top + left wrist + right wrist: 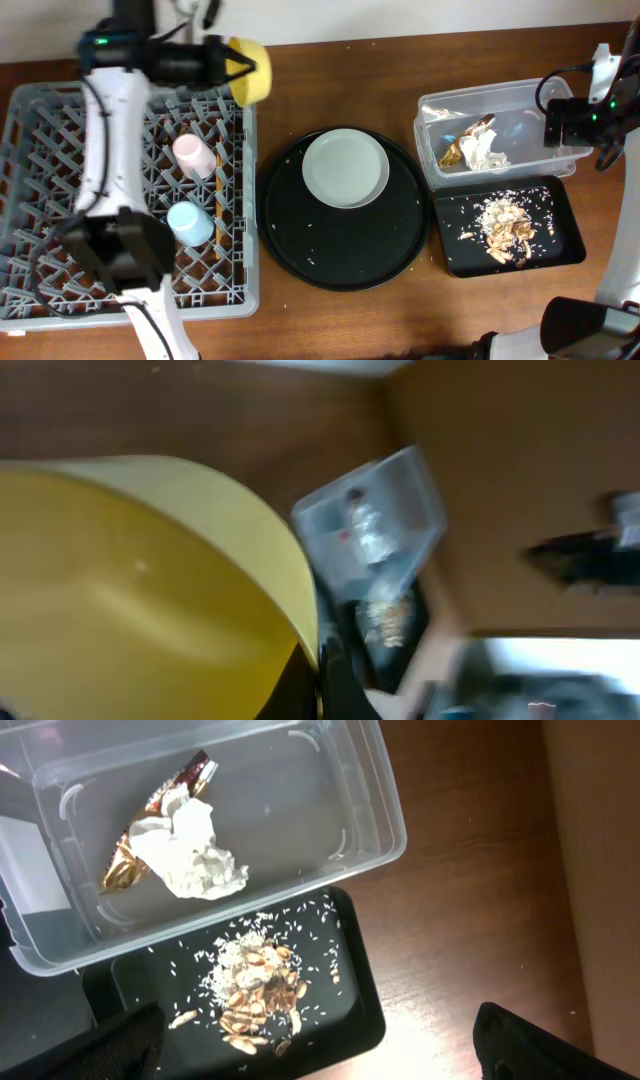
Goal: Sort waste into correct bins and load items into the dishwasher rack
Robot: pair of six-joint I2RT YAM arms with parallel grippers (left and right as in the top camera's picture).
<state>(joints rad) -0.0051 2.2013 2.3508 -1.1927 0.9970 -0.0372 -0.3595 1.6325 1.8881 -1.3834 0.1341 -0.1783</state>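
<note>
While in jaws, yellow bowl aloft

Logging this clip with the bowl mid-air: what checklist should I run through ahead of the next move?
1. Yellow bowl gripped by left hand: ok.
2. Bowl fully over dishwasher rack: not ok, it seems to straddle the rack's edge.
3. Pink cup and blue cup in rack: ok.
4. Plate loaded: not ok, it sits on the round black tray.
5. Napkin and wrapper in clear tub, food scraps in shallow black tray: ok.
6. Right hand open and empty: ok.
</note>
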